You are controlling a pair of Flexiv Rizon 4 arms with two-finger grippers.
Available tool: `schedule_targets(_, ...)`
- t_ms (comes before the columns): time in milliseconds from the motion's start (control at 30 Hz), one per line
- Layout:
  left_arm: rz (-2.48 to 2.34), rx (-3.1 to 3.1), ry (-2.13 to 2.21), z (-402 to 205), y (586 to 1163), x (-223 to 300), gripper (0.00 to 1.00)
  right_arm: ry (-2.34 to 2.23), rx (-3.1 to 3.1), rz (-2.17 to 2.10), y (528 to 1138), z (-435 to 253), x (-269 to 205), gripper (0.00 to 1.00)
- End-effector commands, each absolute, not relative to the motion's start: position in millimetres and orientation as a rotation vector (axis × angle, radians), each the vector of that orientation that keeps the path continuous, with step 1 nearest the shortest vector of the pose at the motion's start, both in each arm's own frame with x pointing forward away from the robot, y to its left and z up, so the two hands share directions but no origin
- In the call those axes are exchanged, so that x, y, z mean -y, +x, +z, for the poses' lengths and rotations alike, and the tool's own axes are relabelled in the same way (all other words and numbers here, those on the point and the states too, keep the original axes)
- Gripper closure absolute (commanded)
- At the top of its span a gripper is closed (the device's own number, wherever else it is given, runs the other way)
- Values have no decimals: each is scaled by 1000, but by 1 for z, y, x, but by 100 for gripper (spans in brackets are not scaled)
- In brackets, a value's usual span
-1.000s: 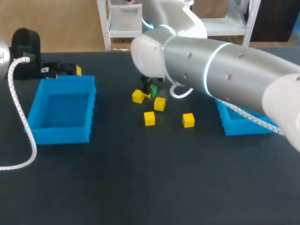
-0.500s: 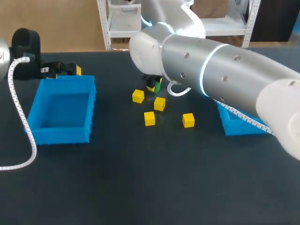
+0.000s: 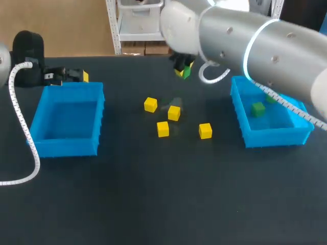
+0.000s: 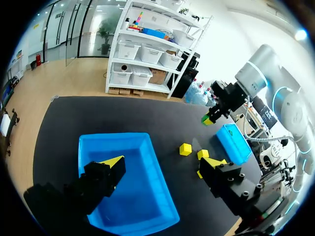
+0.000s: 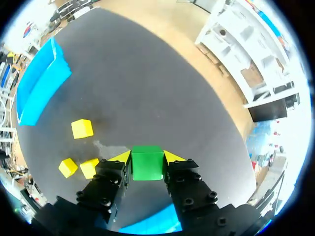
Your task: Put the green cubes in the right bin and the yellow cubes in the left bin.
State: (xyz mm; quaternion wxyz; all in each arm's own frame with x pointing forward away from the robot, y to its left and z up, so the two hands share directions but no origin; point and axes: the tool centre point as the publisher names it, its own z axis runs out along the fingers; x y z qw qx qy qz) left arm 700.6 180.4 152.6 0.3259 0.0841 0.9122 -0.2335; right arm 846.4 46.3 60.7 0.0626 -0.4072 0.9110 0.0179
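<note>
Currently, the right gripper (image 3: 182,69) was clenched on a green cube (image 3: 186,71). In the right wrist view both yellow-tipped fingers pressed the green cube (image 5: 147,162) from two sides, and the right gripper (image 5: 147,158) hung above the dark table (image 3: 153,194), apart from its surface. In the head view it stood between the two bins, toward the far edge, and nearer the right bin (image 3: 271,138).

Four yellow cubes (image 3: 173,113) lay loose on the table between the bins, near one another but not touching; three of the yellow cubes (image 5: 82,129) showed below the right gripper in its wrist view.

One loose green cube (image 3: 258,108) rested inside the right bin. A second green shape beside it was partly hidden by the arm's cable and could not be identified with certainty.

The left gripper (image 3: 71,75) sat just behind the left bin (image 3: 66,148), at its far edge. Its fingers were spread wide — released — with the left gripper (image 4: 162,162) looking out over the left bin (image 4: 150,142).
</note>
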Motion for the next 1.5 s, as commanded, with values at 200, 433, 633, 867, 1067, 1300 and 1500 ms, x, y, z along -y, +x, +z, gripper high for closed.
schedule_targets(200, -628, -2380, 228, 151, 700, -183, 0, -998, -2631, 135, 802, 101, 29, 100)
schedule_targets(433, -628, -2380, 228, 151, 700, -183, 0, -810, -2627, 153, 788, 118, 78, 100)
schedule_targets(633, -628, -2380, 228, 151, 700, -183, 0, -665, -2631, 166, 774, 123, 118, 100)
schedule_targets(867, -628, -2380, 228, 151, 700, -183, 0, -523, -2633, 193, 754, 119, 153, 100)
schedule_targets(1067, -628, -2380, 228, 151, 700, -183, 0, -437, -2625, 215, 742, 110, 174, 100)
schedule_targets(1300, -628, -2380, 228, 151, 700, -183, 0, -354, -2579, 280, 736, 92, 180, 100)
schedule_targets(1500, -628, -2380, 228, 151, 700, -183, 0, -330, -2580, 287, 734, 86, 180, 100)
